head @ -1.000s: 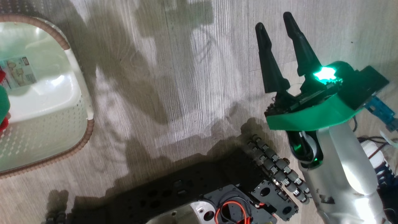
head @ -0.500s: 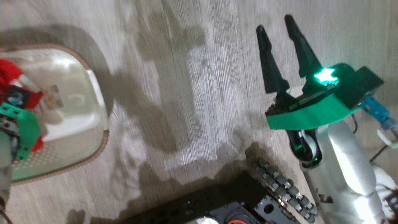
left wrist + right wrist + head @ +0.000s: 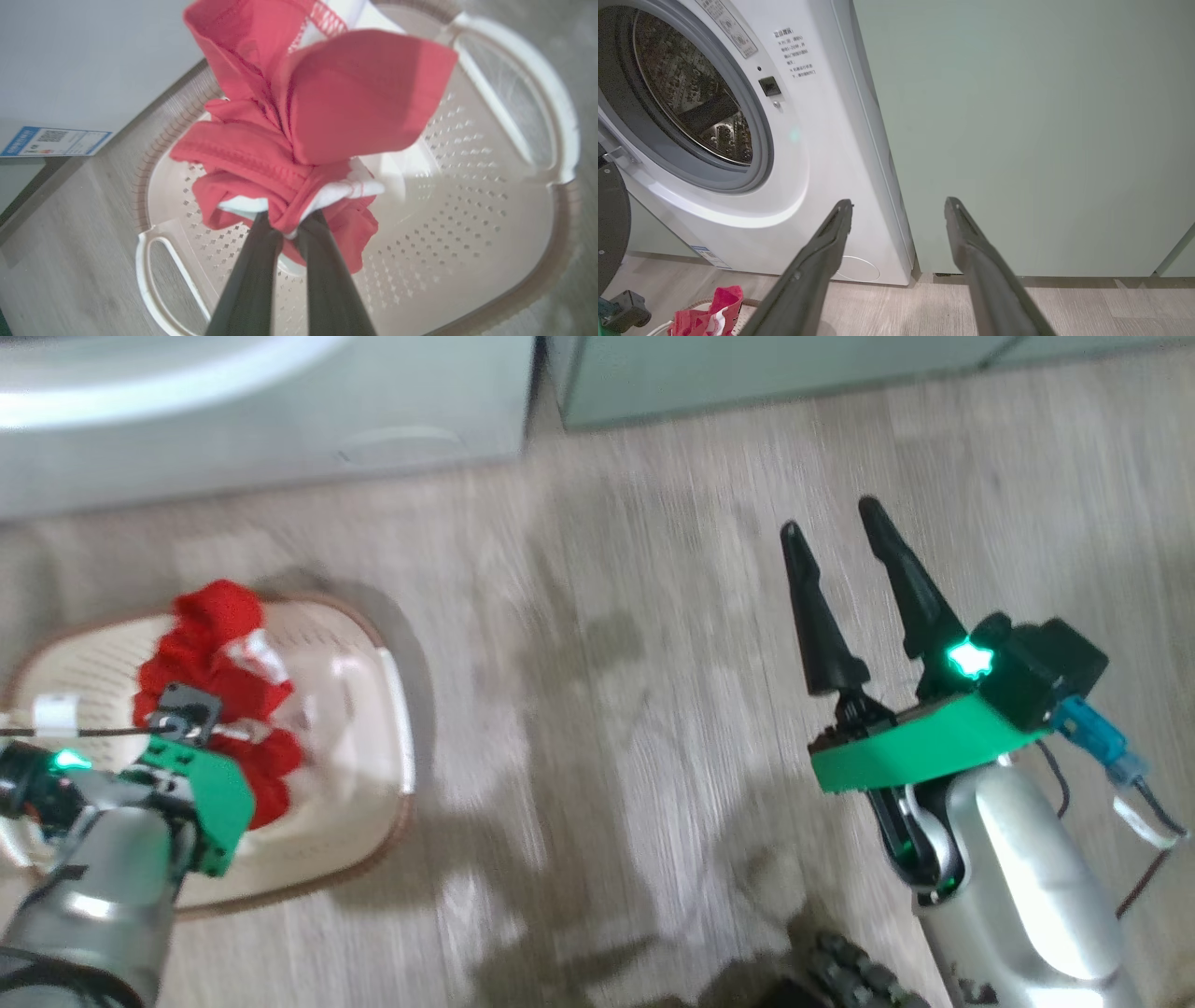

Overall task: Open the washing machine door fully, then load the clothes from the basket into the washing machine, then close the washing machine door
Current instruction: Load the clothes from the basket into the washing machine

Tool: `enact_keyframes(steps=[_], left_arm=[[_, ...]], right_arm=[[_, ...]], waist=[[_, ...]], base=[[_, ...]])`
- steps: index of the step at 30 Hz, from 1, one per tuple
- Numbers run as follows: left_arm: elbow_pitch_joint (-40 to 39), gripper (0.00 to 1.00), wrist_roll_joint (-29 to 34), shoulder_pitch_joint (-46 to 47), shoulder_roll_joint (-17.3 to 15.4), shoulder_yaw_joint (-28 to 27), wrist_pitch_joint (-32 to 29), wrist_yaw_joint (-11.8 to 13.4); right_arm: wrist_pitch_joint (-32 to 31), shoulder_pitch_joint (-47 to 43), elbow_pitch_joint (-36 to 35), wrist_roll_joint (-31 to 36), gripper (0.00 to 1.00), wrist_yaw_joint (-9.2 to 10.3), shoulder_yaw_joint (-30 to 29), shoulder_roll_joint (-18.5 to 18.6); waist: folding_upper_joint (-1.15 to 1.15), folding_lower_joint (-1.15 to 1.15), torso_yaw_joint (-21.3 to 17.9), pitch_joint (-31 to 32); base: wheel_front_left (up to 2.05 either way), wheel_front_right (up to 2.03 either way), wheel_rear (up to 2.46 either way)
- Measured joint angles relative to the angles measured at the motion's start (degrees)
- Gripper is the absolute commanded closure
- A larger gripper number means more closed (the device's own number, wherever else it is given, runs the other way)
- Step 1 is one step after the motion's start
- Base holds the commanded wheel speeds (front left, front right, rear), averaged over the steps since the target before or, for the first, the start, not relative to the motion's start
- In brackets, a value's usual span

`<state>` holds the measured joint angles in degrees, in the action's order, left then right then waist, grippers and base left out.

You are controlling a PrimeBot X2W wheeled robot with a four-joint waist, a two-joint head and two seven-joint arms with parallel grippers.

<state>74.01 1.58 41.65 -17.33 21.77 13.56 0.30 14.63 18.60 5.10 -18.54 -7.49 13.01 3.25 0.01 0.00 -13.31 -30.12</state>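
My left gripper (image 3: 289, 221) is shut on the red and white clothes (image 3: 299, 140), which bunch up in front of its fingers above the cream basket (image 3: 467, 210). In the head view the clothes (image 3: 219, 681) hang over the basket (image 3: 378, 709) at the lower left, with the left gripper (image 3: 182, 714) above them. Over bare floor on the right my right gripper (image 3: 831, 521) stands open and holds nothing. It (image 3: 899, 204) points at the white washing machine (image 3: 808, 140), whose steel drum (image 3: 686, 93) is exposed. The door's black rim (image 3: 609, 224) is swung aside at the left edge.
Pale green cabinets (image 3: 1017, 116) stand right of the machine. The machine's base (image 3: 261, 420) and its round service flap (image 3: 401, 439) run along the top of the head view. A blue-edged sticker (image 3: 51, 140) sits low on its front. Wood-look floor lies between basket and right arm.
The head camera has swung up, bringing the machine's base and the whole basket into view. My left gripper now shows with the red clothes raised over the basket. The right gripper stays open.
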Motion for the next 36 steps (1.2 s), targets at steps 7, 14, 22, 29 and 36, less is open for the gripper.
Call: enact_keyframes(steps=[7,14,22,29,36], left_arm=[[-10.5,1.0,-3.2,-5.0,1.9,-1.8,0.6,2.0],[-26.6,1.0,-5.5,-14.4,2.0,-4.0,0.7,3.2],[-45.2,1.0,-6.1,-22.7,3.6,-7.7,0.7,5.5],[-57.9,1.0,-6.6,-31.1,7.4,-10.0,0.7,5.4],[-66.5,1.0,-7.1,-37.7,10.9,-12.6,0.7,3.1]], right_arm=[[0.0,-3.6,1.0,0.4,0.0,0.0,-0.5,0.2],[0.0,-6.7,1.8,0.4,0.0,0.0,-0.7,0.7],[0.0,-9.8,2.3,0.4,0.0,0.0,-1.4,1.3],[0.0,-12.1,2.7,0.3,0.0,0.0,-1.4,1.2],[0.0,-14.6,3.0,-0.3,0.0,0.0,-2.1,1.2]], waist=[[0.0,0.0,2.9,8.3],[0.0,0.0,5.3,15.2],[0.0,0.0,7.6,20.9],[0.0,0.0,8.7,24.8],[0.0,0.0,8.9,28.3]], base=[[0.0,0.0,0.0],[0.0,0.0,0.0],[0.0,0.0,0.0],[0.0,0.0,0.0],[0.0,0.0,0.0]])
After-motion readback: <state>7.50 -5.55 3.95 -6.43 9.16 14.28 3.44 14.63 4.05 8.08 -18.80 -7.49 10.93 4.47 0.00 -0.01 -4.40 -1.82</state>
